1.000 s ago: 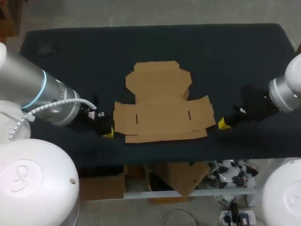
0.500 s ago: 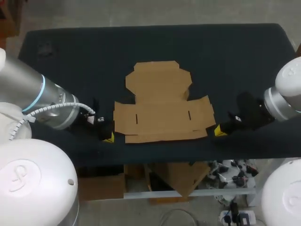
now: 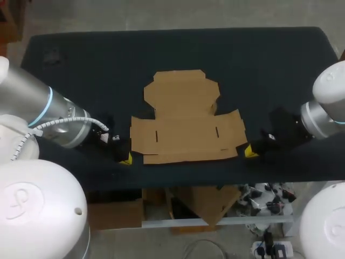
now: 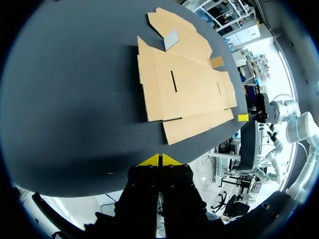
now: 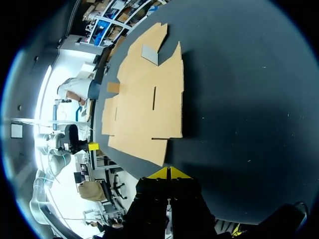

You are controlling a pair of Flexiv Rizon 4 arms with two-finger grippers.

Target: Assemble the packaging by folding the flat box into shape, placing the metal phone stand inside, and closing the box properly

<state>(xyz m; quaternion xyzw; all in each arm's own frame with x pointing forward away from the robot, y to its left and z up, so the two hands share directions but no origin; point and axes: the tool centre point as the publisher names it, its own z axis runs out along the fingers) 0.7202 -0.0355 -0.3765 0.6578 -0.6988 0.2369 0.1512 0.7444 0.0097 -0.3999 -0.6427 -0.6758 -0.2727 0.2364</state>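
Note:
The flat brown cardboard box (image 3: 186, 116) lies unfolded in the middle of the dark table, also seen ahead of each gripper (image 4: 189, 84) (image 5: 144, 104). My left gripper (image 3: 125, 158) (image 4: 160, 160) is shut and holds nothing, low on the table just off the box's front left corner. My right gripper (image 3: 249, 152) (image 5: 170, 173) is shut and holds nothing, just off the front right corner. A small grey patch (image 4: 171, 40) (image 5: 149, 54) shows at a notch of the cardboard; I cannot tell what it is. No metal phone stand is recognisable.
The dark table cloth (image 3: 81, 70) stretches wide behind and beside the box. The table's front edge (image 3: 183, 181) runs close in front of both grippers. Each wrist view shows the other arm's yellow tip beyond the box (image 4: 242, 117) (image 5: 93, 146).
My right gripper has moved left and toward the front edge, closer to the box's front right corner. The left gripper has shifted slightly toward the front edge. The box has not moved.

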